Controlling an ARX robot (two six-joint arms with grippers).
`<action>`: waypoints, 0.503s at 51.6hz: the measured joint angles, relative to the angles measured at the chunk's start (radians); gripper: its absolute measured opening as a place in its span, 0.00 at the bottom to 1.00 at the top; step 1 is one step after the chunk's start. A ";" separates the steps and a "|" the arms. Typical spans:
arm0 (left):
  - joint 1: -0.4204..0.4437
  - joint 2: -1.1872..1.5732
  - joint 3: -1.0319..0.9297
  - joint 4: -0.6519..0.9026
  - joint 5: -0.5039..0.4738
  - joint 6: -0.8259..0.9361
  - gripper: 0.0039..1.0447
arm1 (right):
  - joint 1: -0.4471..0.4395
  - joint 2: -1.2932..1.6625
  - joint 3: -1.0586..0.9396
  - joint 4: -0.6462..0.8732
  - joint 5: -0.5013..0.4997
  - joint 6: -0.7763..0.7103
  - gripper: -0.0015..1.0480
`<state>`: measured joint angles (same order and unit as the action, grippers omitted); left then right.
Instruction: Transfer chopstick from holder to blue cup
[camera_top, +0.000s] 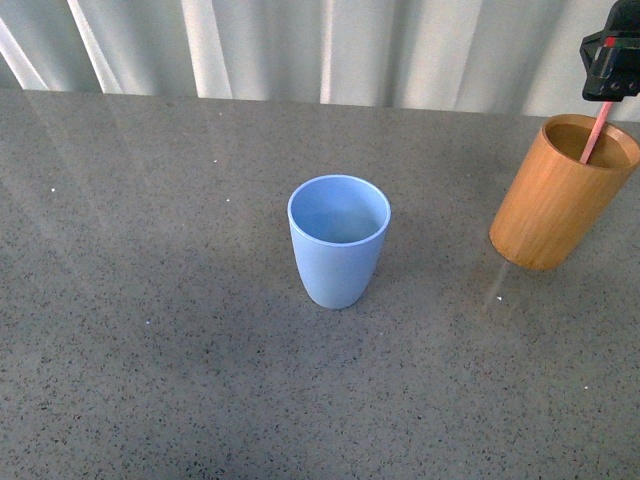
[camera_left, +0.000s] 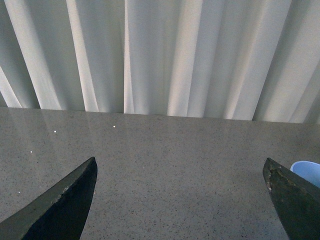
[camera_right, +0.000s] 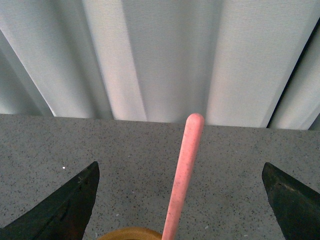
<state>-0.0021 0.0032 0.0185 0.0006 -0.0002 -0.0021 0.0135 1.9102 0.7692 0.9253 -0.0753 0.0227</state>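
The light blue cup (camera_top: 338, 240) stands upright mid-table; only its rim (camera_left: 307, 170) shows at the edge of the left wrist view. The orange-tan holder (camera_top: 560, 195) stands at the right, upright in the front view, with a sliver of its rim (camera_right: 132, 234) in the right wrist view. One pinkish chopstick (camera_top: 596, 133) rises from it. My right gripper (camera_top: 610, 70) hangs open above the holder. The stick's pink tip (camera_right: 185, 170) stands between the spread fingers (camera_right: 60, 210), touching neither. My left gripper (camera_left: 180, 160) is open over bare table and holds nothing.
A grey speckled tabletop (camera_top: 150, 300) spreads around both cups. A pleated white curtain (camera_top: 300, 50) runs along the table's far edge. The left arm does not show in the front view.
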 joint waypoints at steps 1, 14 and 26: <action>0.000 0.000 0.000 0.000 0.000 0.000 0.94 | 0.002 0.008 0.007 0.000 0.004 0.001 0.90; 0.000 0.000 0.000 0.000 0.000 0.000 0.94 | 0.008 0.081 0.072 0.007 0.022 0.011 0.90; 0.000 0.000 0.000 0.000 0.000 0.000 0.94 | 0.006 0.129 0.114 0.014 0.027 0.021 0.67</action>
<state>-0.0021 0.0032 0.0185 0.0006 -0.0002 -0.0021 0.0200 2.0388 0.8837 0.9398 -0.0486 0.0437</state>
